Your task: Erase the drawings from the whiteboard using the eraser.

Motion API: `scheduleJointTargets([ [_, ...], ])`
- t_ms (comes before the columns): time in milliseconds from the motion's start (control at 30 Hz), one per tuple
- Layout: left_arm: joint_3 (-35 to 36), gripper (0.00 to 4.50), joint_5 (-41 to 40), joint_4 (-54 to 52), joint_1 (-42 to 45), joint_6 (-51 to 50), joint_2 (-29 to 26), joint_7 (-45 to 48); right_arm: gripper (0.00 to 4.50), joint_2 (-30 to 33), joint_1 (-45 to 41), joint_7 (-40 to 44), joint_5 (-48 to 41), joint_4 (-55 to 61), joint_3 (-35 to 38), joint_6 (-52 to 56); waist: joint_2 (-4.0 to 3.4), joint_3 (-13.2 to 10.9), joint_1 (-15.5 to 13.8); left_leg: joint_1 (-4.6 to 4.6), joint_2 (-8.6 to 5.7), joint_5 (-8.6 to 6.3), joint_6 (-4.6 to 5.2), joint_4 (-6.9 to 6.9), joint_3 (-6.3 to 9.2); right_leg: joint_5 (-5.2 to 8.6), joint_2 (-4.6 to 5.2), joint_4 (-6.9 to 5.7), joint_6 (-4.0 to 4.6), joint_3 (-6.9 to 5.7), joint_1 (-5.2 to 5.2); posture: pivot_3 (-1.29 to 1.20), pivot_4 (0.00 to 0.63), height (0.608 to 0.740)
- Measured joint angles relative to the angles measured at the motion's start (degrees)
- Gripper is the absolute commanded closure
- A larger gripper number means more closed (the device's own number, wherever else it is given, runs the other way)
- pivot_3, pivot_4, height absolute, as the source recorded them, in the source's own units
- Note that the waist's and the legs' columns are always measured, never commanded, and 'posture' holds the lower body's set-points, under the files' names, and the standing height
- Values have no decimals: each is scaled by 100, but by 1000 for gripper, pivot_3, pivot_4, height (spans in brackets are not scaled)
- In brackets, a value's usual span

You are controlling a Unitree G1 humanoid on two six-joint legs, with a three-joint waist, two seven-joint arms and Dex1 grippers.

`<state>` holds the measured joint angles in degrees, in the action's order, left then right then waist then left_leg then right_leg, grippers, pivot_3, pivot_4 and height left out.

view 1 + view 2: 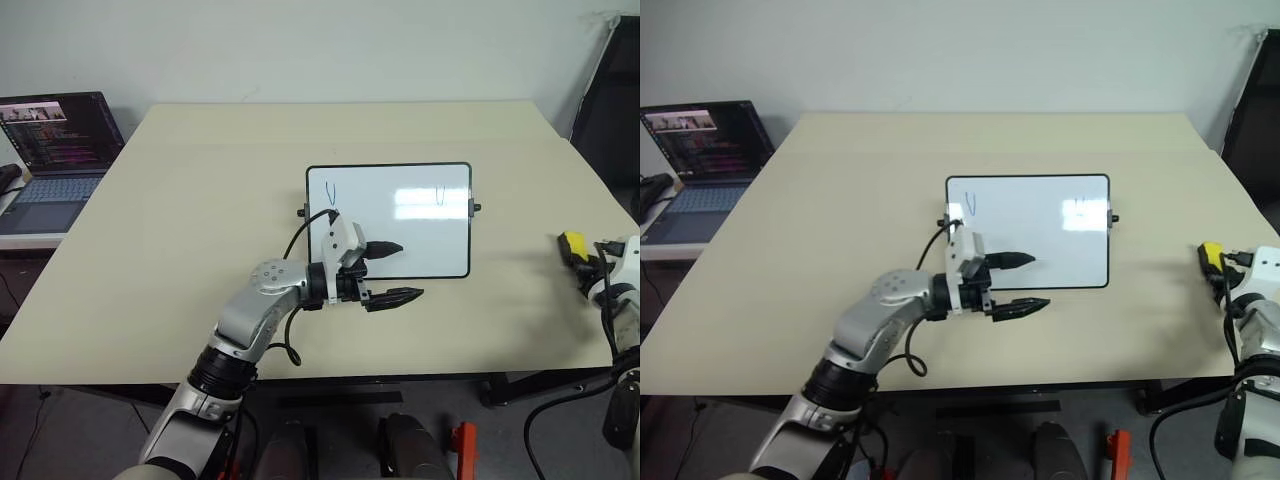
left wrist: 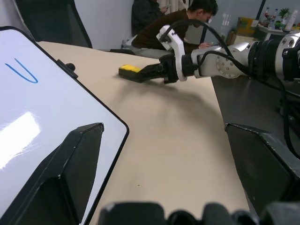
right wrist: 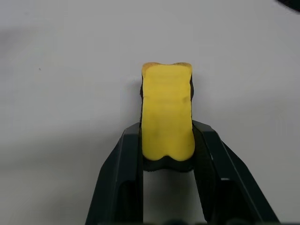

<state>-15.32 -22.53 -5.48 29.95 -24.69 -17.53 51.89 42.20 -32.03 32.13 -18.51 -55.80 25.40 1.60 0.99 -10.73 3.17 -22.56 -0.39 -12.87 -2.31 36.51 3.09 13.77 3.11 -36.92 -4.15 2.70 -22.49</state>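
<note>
The right gripper (image 3: 166, 140) is clamped on the eraser (image 3: 167, 115); the left gripper (image 1: 390, 270) stands apart. The eraser may slip out when pressed on the whiteboard (image 1: 400, 215).

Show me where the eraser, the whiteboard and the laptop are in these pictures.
eraser (image 3: 167, 112), right wrist view: middle of its yellow top face.
whiteboard (image 1: 400, 235), left eye view: bare white surface near the middle.
laptop (image 1: 55, 130), left eye view: middle of its lit screen.
</note>
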Motion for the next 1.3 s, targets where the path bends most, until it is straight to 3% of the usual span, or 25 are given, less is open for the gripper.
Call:
scheduleJointTargets([
  [267, 770, 0, -11, 35, -34, 69, -907, 259, 3434, -91, 564, 32, -2658, 4426, 1248, 2071, -4, -1, -3, -1, 4, 0, 0, -1, 12, 12, 0, -2, -20, -8, -1, 0, 150, 740],
  [367, 974, 0, -3, 295, -119, 177, -1158, 381, 3434, -90, 414, -88, -3458, 5460, 1232, 2742, -3, -2, -4, -2, 5, 0, 1, 0, 11, 13, 0, -1, -19, -10, -1, 0, 150, 740],
  [500, 1166, 0, 0, 414, -257, 294, -1372, 403, 3434, -50, 18, -36, -3670, 6247, 565, 3154, -2, -2, -21, -8, 8, -1, 1, -1, 13, 13, 0, -2, -16, -14, -8, 0, 150, 740],
  [667, 1447, 0, -3, 366, -656, 355, -1668, 390, 3462, 311, -410, 736, -2259, 6728, -1522, 2880, -3, -2, -14, -35, 8, -1, 0, -4, 4, 2, 1, -7, 7, -7, -52, 0, 150, 740],
  [767, 1553, 0, -1, 294, -941, 359, -1713, 349, 3465, -58, -1003, 1165, -1373, 6674, -2700, 2476, -2, -3, -10, -47, 10, 0, 0, -10, 4, 1, 0, -15, 10, -7, -73, 0, 150, 740],
  [867, 1671, 0, -3, 245, -1010, 390, -1684, 134, 3465, -453, -1530, 1376, -431, 6339, -3401, 1626, 3, -3, -42, -49, 9, -1, 0, -11, 7, 1, 1, -10, 10, -12, -73, 0, 150, 740],
  [1100, 2017, 0, 29, 166, -1330, 913, -1616, -128, 3483, -1465, -1840, 1611, 1068, 4547, -4322, -112, 12, -3, -130, -48, 8, 0, -2, -14, 7, -2, 4, -13, 14, -14, -75, 0, 150, 740],
  [1300, 2215, 0, 1, -23, -1436, 1039, -1635, -251, 3483, -2152, -2619, 1342, 1738, 2369, -4348, -1479, 12, -4, -125, -46, 9, 0, -2, -16, 9, -4, 4, -15, 18, -16, -75, 0, 150, 740],
])
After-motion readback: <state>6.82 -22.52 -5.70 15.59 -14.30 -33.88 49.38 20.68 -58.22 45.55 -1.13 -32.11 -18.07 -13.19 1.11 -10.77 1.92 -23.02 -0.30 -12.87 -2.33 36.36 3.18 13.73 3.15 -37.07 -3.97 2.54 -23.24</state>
